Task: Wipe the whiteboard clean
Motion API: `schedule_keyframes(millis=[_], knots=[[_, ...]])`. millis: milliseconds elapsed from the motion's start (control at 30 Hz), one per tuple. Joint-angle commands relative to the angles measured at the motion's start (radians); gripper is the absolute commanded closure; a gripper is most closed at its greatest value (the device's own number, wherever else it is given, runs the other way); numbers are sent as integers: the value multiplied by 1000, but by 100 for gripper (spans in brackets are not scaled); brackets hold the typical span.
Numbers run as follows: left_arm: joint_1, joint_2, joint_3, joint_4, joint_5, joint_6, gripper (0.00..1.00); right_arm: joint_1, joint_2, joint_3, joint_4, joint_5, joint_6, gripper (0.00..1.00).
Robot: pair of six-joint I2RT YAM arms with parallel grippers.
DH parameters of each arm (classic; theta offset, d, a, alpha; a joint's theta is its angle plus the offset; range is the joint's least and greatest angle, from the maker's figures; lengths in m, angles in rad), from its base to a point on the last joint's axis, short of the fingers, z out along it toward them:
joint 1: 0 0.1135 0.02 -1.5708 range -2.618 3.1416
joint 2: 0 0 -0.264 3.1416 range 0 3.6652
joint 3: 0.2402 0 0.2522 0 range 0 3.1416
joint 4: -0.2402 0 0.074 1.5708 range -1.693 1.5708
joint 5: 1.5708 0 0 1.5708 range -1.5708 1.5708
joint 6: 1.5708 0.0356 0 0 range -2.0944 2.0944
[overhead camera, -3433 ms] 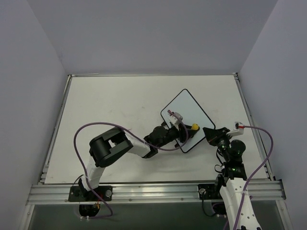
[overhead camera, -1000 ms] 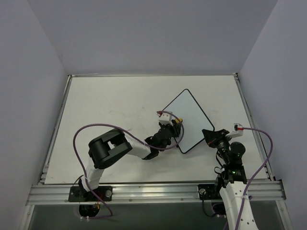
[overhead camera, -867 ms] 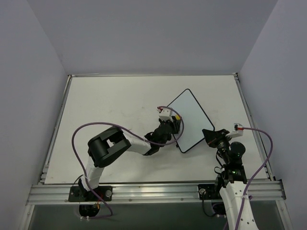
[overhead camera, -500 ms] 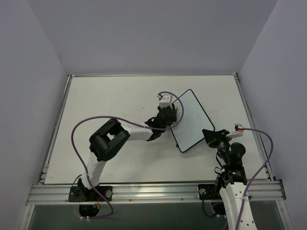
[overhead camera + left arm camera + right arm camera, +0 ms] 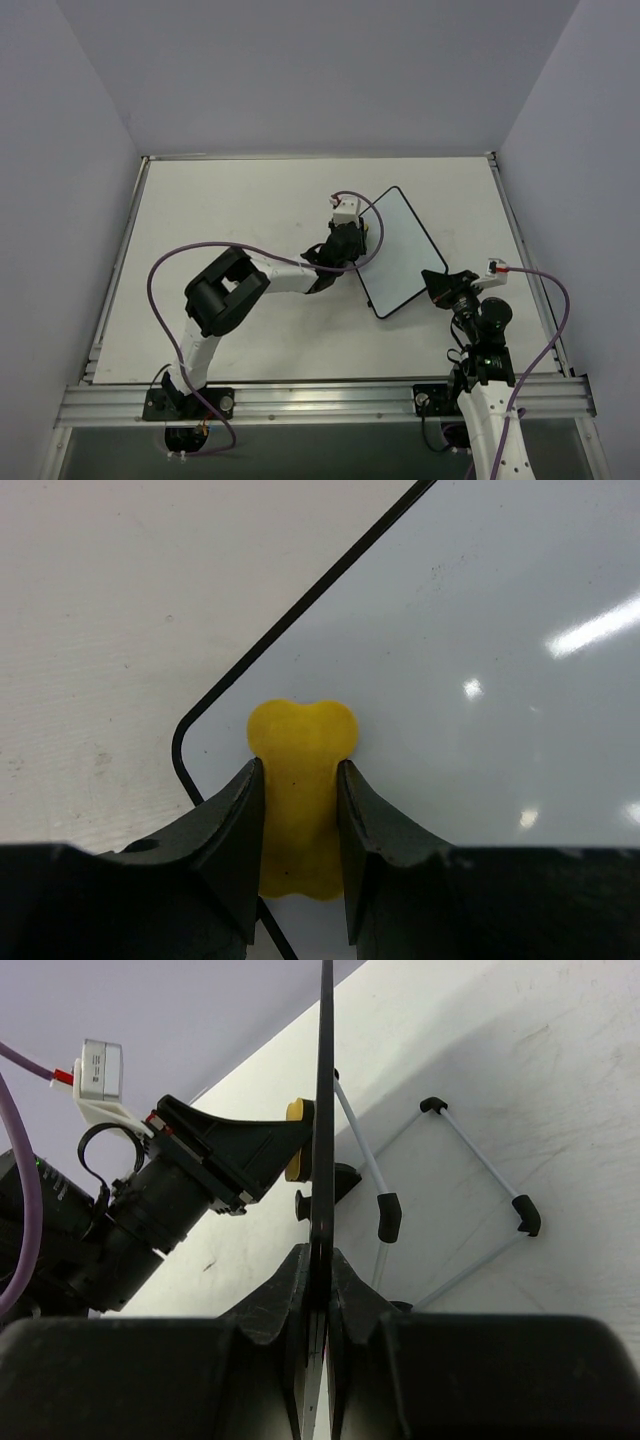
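The whiteboard (image 5: 398, 250) is tilted up off the table, and its white face (image 5: 480, 670) shows no writing in the part I can see. My left gripper (image 5: 355, 238) is shut on a yellow eraser block (image 5: 300, 780), which is pressed on the board just inside its rounded black corner. My right gripper (image 5: 433, 281) is shut on the board's near right edge. In the right wrist view the whiteboard (image 5: 325, 1100) appears edge-on between the jaws of the right gripper (image 5: 319, 1260). The eraser (image 5: 298, 1140) touches its left face.
The board's wire stand with black-capped feet (image 5: 388, 1215) hangs over the white table (image 5: 230, 220) behind the board. Grey walls close in the table at the back and both sides. A purple cable (image 5: 200, 262) loops over the left arm.
My left gripper has slid the eraser from the board's near lower part up to its left corner. The board's left edge shifted slightly. The right gripper has kept its hold in place.
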Motion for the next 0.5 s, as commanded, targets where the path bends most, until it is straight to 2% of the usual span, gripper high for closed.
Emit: schedule_keyframes(millis=[0, 467], knots=[[-104, 12, -55, -52, 93, 16, 98, 14, -12, 46, 65, -43, -68, 100], [-276, 26, -149, 80, 99, 27, 98, 14, -21, 34, 71, -41, -59, 100]])
